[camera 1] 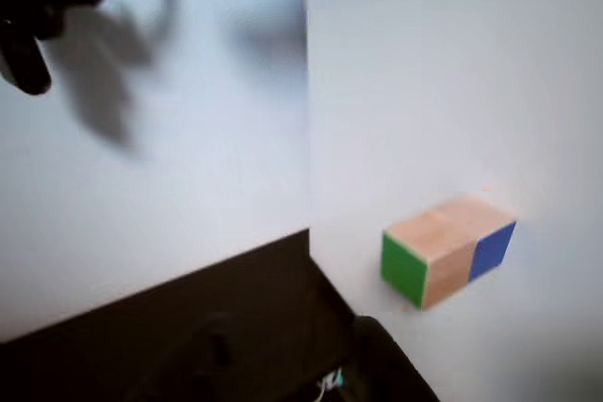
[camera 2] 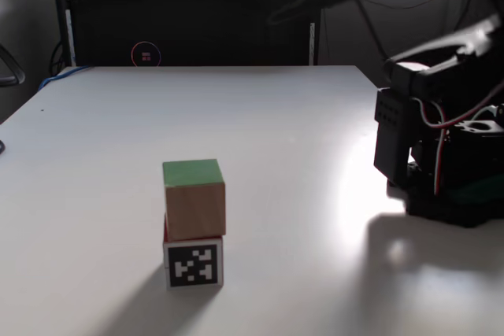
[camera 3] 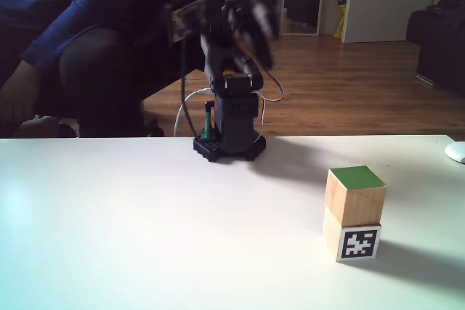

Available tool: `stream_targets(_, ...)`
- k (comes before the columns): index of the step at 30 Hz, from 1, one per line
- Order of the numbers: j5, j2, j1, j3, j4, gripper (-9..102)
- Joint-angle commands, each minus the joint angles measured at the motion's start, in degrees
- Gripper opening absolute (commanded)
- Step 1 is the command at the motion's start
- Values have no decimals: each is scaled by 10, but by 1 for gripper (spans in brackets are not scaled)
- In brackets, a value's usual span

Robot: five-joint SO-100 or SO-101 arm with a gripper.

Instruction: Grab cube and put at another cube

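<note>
The light wooden cube with a green top face (camera 2: 194,198) is seen stacked on the wooden cube bearing a black-and-white marker (camera 2: 193,264), on the white counter (camera 2: 299,139). The blurred fingers (camera 3: 240,1) are raised well apart from it; their state cannot be told.

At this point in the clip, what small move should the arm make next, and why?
Probably just finish folding back to rest. The green-faced cube already sits squarely on the other cube, nothing is touching it, and the arm is raised and blurred well away from the stack, so no further placing looks needed.
</note>
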Motion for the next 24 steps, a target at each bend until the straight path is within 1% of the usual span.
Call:
stream_targets(1,-12,56,30,146,-66,12)
stream_targets(3,-18,57,44,200,-92,4)
stream_targets(6,-24,73,62,268,-115,0)
stream_targets(8,-43,107,62,315,-113,0)
stream_targets(11,-74,189,76,376,-65,0)
stream_targets(13,-91,189,91,403,-54,0)
stream_targets(16,-118,189,97,448,-61,0)
stream_targets(20,-106,189,106,440,-23,0)
stream_targets(24,-105,189,105,440,-20,0)
